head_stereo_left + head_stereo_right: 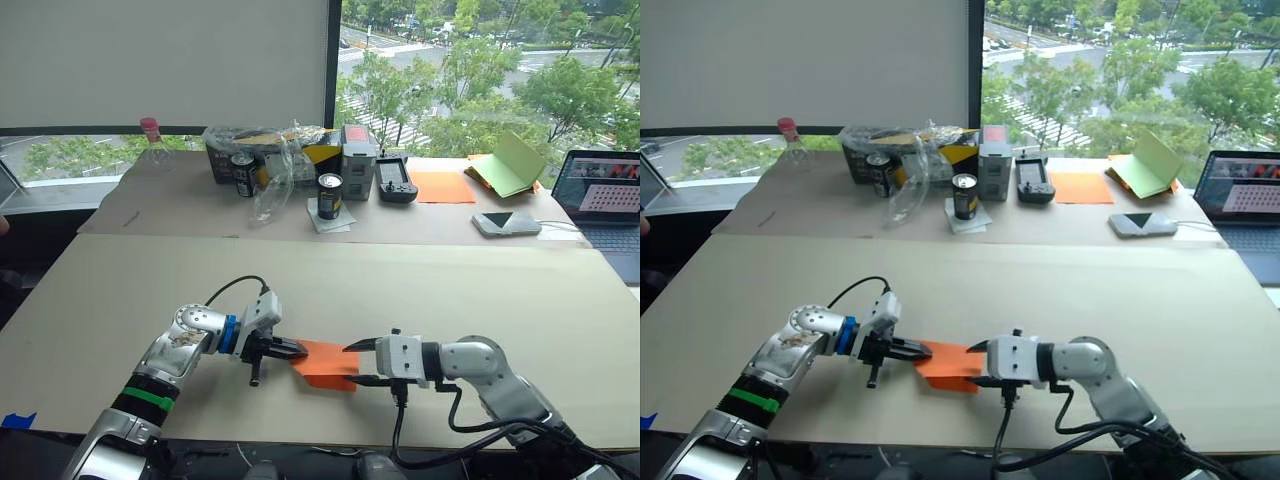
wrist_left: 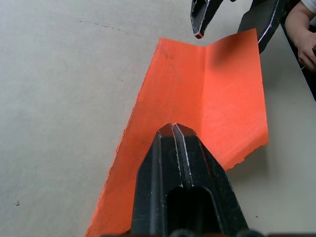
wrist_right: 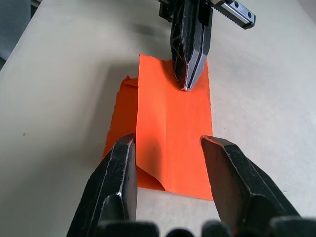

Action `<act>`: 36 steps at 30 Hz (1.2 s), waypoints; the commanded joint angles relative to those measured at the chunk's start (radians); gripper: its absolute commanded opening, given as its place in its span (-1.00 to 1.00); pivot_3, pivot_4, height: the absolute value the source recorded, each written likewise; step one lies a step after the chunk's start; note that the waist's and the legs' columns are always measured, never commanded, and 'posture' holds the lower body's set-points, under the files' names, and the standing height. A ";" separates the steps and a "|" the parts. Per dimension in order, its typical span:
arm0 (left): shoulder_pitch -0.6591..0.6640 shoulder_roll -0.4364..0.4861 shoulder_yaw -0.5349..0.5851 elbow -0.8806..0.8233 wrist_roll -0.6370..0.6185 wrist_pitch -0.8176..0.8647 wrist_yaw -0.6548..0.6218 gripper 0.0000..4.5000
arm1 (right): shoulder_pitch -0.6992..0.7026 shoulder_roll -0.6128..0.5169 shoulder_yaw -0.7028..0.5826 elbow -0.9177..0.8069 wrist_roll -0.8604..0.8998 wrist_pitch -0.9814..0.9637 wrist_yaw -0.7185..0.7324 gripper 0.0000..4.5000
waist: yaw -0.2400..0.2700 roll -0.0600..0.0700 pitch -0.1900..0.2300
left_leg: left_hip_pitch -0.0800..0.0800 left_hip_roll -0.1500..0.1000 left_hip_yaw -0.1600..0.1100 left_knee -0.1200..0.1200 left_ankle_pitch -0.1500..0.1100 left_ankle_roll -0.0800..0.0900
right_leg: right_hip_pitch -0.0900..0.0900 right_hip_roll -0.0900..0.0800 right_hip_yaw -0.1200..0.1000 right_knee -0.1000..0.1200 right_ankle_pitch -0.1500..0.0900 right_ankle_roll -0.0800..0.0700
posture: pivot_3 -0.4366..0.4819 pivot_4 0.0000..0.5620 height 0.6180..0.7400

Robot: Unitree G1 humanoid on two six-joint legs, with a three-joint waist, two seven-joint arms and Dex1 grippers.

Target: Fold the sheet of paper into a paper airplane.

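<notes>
You have the sheet of paper [image 1: 326, 362] lying on the near table [image 1: 450, 290], between the two grippers. The left gripper [image 1: 296, 349] sits on the sheet's left end, fingers pressed together on it. The right gripper [image 1: 356, 363] faces it from the right, jaws spread, with the sheet's right end lying between them. The two tips are near, not touching.

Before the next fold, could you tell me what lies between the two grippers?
The sheet of paper spans that gap in the left eye view: the left gripper presses shut on one edge, the right gripper stands open at the other.
</notes>
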 commanded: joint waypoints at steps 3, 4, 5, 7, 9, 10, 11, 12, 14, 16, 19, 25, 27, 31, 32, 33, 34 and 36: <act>-0.010 -0.007 -0.004 0.016 -0.011 0.013 -0.012 -1.00 | -0.007 0.006 -0.038 -0.063 0.080 0.072 0.007 -0.36 | 0.000 0.000 0.000 | 0.000 0.000 0.000 0.000 0.000 0.000 | 0.000 0.000 0.000 0.000 0.000 0.000 | -0.05 -0.47 0.87; -0.012 -0.010 0.002 0.015 -0.020 0.022 -0.013 -1.00 | -0.010 0.003 -0.035 -0.068 0.101 0.104 0.022 -0.51 | 0.000 0.000 0.000 | 0.000 0.000 0.000 0.000 0.000 0.000 | 0.000 0.000 0.000 0.000 0.000 0.000 | -0.05 -0.47 0.87; -0.014 -0.009 0.001 0.017 -0.019 0.020 -0.014 -1.00 | -0.019 0.005 -0.037 -0.070 0.131 0.153 0.034 -0.68 | 0.000 0.000 0.000 | 0.000 0.000 0.000 0.000 0.000 0.000 | 0.000 0.000 0.000 0.000 0.000 0.000 | -0.05 -0.47 0.87; -0.016 -0.006 -0.005 0.026 -0.008 0.006 -0.014 -1.00 | -0.045 0.015 -0.043 -0.064 0.184 0.241 0.052 -0.97 | 0.000 0.000 0.000 | 0.000 0.000 0.000 0.000 0.000 0.000 | 0.000 0.000 0.000 0.000 0.000 0.000 | -0.05 -0.47 0.87; -0.019 -0.010 -0.003 0.031 -0.013 0.010 -0.016 -1.00 | -0.082 0.016 -0.045 -0.038 0.219 0.323 0.070 -0.97 | -0.001 0.000 0.000 | 0.000 0.000 0.000 0.000 0.000 0.000 | 0.000 0.000 0.000 0.000 0.000 0.000 | -0.05 -0.47 0.87; -0.020 -0.014 -0.001 0.031 -0.019 0.014 -0.017 -1.00 | -0.094 0.016 -0.046 -0.030 0.228 0.344 0.076 -0.97 | -0.001 0.000 0.000 | 0.000 0.000 0.000 0.000 0.000 0.000 | 0.000 0.000 0.000 0.000 0.000 0.000 | -0.05 -0.47 0.87; -0.028 -0.021 0.003 0.029 -0.027 0.024 -0.016 -1.00 | -0.118 0.018 -0.051 -0.009 0.254 0.400 0.086 -0.97 | -0.001 0.000 0.000 | 0.000 0.000 0.000 0.000 0.000 0.000 | 0.000 0.000 0.000 0.000 0.000 0.000 | -0.05 -0.47 0.87; -0.034 -0.026 0.004 0.029 -0.029 0.029 -0.014 -1.00 | -0.140 0.018 -0.052 0.010 0.268 0.438 0.095 -0.97 | -0.001 0.000 0.000 | 0.000 0.000 0.000 0.000 0.000 0.000 | 0.000 0.000 0.000 0.000 0.000 0.000 | -0.05 -0.47 0.87; -0.045 -0.031 0.005 0.032 -0.025 0.029 -0.012 -1.00 | -0.176 0.029 -0.055 0.039 0.296 0.499 0.102 -0.97 | -0.001 0.000 0.000 | 0.000 0.000 0.000 0.000 0.000 0.000 | 0.000 0.000 0.000 0.000 0.000 0.000 | -0.05 -0.47 0.87; -0.048 -0.033 0.007 0.038 -0.020 0.027 -0.010 -1.00 | -0.212 0.042 -0.036 0.090 0.264 0.497 0.094 -0.97 | -0.001 0.000 0.000 | -0.001 0.000 0.000 0.000 0.000 0.000 | -0.001 0.000 0.000 0.000 0.000 0.000 | -0.05 -0.47 0.87; -0.037 -0.029 0.000 0.043 -0.008 0.014 -0.009 -1.00 | -0.237 0.047 -0.007 0.128 0.243 0.535 0.097 -0.97 | -0.001 0.000 0.000 | -0.001 0.000 0.000 0.000 0.000 0.000 | -0.001 0.000 0.000 0.000 0.000 0.000 | -0.05 -0.47 0.87; -0.018 -0.022 0.007 0.034 -0.007 0.016 0.004 -1.00 | -0.250 0.064 -0.006 0.150 0.265 0.669 0.079 -0.97 | -0.001 0.000 0.000 | -0.001 0.000 0.000 0.000 0.000 0.000 | -0.001 0.000 0.000 0.000 0.000 0.000 | -0.05 -0.47 0.87; -0.013 -0.019 0.010 0.031 -0.007 0.014 0.008 -1.00 | -0.259 0.075 -0.015 0.165 0.269 0.695 0.067 -0.97 | -0.001 0.000 0.000 | -0.001 0.000 0.000 0.000 0.000 0.000 | -0.001 0.000 0.000 0.000 0.000 0.000 | -0.05 -0.47 0.87; -0.010 -0.018 0.020 0.034 -0.006 0.009 0.020 -1.00 | -0.275 0.072 -0.003 0.190 0.251 0.724 0.059 -0.97 | -0.001 0.000 0.000 | -0.001 0.000 0.000 0.000 0.000 0.000 | -0.001 0.000 0.000 0.000 0.000 0.000 | -0.05 -0.47 0.87; -0.010 -0.017 0.024 0.036 -0.005 0.006 0.025 -1.00 | -0.276 0.070 0.002 0.196 0.246 0.731 0.056 -0.97 | -0.001 0.000 0.000 | -0.001 0.000 0.000 0.000 0.000 0.000 | -0.001 0.000 0.000 0.000 0.000 0.000 | -0.05 -0.47 0.87; -0.012 -0.015 0.032 0.040 -0.004 0.000 0.032 -1.00 | -0.276 0.071 0.005 0.203 0.243 0.739 0.052 -0.97 | -0.001 0.000 0.000 | -0.001 0.000 0.000 0.000 0.000 0.000 | -0.001 0.000 0.000 0.000 0.000 0.000 | -0.05 -0.47 0.87; -0.017 -0.012 0.042 0.047 -0.005 -0.006 0.041 -1.00 | -0.276 0.071 0.008 0.209 0.240 0.751 0.047 -0.97 | -0.001 0.000 0.000 | -0.001 0.000 0.000 0.000 0.000 0.000 | -0.001 0.000 0.000 0.000 0.000 0.000 | -0.05 -0.47 0.87; -0.022 -0.015 0.091 0.040 -0.034 -0.048 0.055 -1.00 | -0.276 0.072 0.011 0.215 0.234 0.771 0.034 -0.97 | -0.001 0.000 0.000 | -0.001 0.000 0.000 0.000 0.000 0.000 | -0.001 0.000 0.000 0.000 0.000 0.000 | -0.05 -0.47 0.87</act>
